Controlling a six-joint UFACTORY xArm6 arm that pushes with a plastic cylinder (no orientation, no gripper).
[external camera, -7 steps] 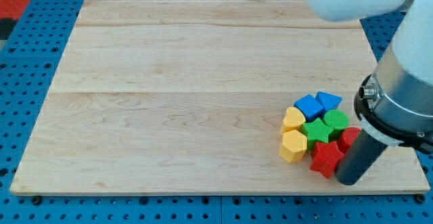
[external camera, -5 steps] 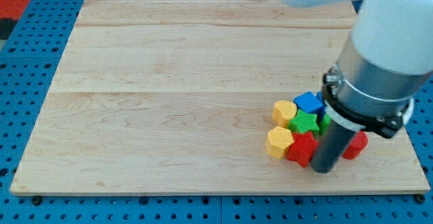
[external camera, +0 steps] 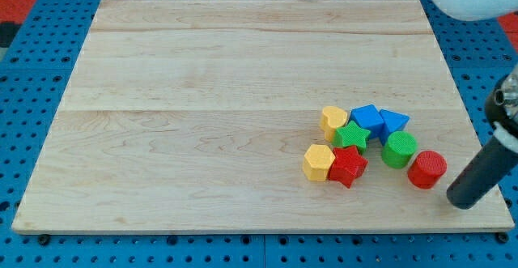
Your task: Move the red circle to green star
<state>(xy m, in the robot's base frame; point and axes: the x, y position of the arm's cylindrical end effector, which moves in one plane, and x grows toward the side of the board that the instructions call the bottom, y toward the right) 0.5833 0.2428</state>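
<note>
The red circle (external camera: 426,169) lies near the board's right edge, low in the view. The green star (external camera: 351,135) sits to its left, in a cluster, with a green circle (external camera: 398,149) between the two. My tip (external camera: 463,202) is just right of and below the red circle, a small gap apart from it. The rod rises toward the view's right edge.
Around the green star lie a yellow heart (external camera: 333,120), a blue cube (external camera: 367,120), a blue triangular block (external camera: 392,122), a red star (external camera: 347,166) and a yellow hexagon (external camera: 318,162). The wooden board (external camera: 202,98) ends close to my tip on the right and at the bottom.
My tip swept left through the cluster, then pulled back right. The blocks shifted left and spread apart; the red circle now lies alone, separate from the green star.
</note>
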